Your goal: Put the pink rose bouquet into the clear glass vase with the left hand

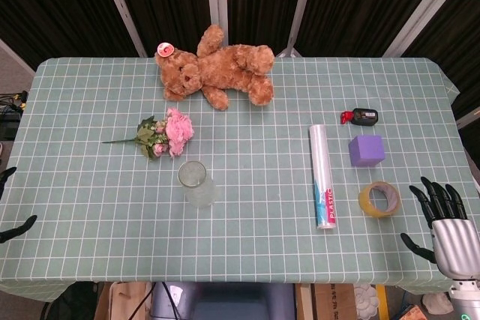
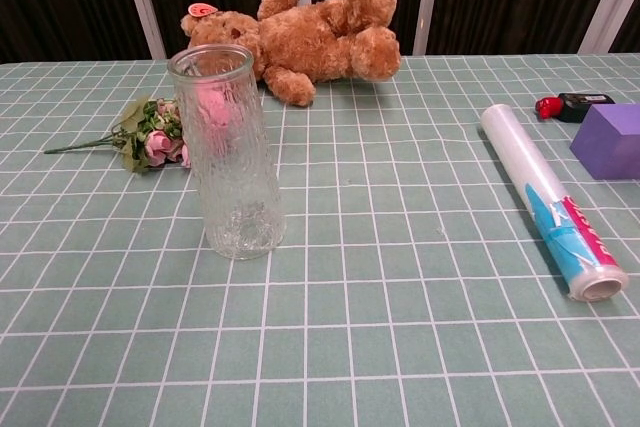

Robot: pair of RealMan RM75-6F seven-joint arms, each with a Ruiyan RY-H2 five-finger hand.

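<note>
The pink rose bouquet point(image 1: 169, 133) lies flat on the green checked tablecloth, its stem pointing left. In the chest view the bouquet point(image 2: 155, 139) is partly hidden behind the vase. The clear glass vase point(image 1: 196, 183) stands upright and empty just in front of the flowers; in the chest view the vase point(image 2: 228, 152) is at the left of centre. Only dark fingertips of my left hand point(image 1: 15, 228) show at the table's left edge, apart and holding nothing, far from the bouquet. My right hand point(image 1: 446, 219) hovers open at the near right corner.
A brown teddy bear point(image 1: 217, 67) lies at the back centre. Right of centre lies a roll of plastic wrap point(image 1: 322, 177), with a purple block point(image 1: 366, 150), a tape roll point(image 1: 379, 198) and a small red-and-black object point(image 1: 361, 116) beyond it.
</note>
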